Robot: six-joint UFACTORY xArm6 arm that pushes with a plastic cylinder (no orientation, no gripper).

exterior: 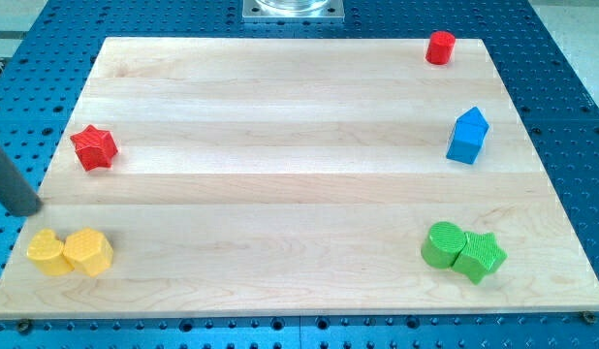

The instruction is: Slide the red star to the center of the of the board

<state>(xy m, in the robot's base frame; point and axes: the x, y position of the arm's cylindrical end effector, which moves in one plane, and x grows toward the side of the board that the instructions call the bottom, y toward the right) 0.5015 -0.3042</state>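
Note:
The red star (94,147) lies near the wooden board's (280,194) left edge, in the upper half. My tip (26,208) is the lower end of a dark rod that comes in from the view's left edge. It stands at the board's left edge, below and to the left of the red star and apart from it. It is above the yellow blocks.
A yellow heart (47,253) and a yellow hexagon (88,252) touch at the bottom left. A red cylinder (440,47) stands at the top right. A blue block (467,135) is at the right. A green round block (442,243) and a green star (480,256) touch at the bottom right.

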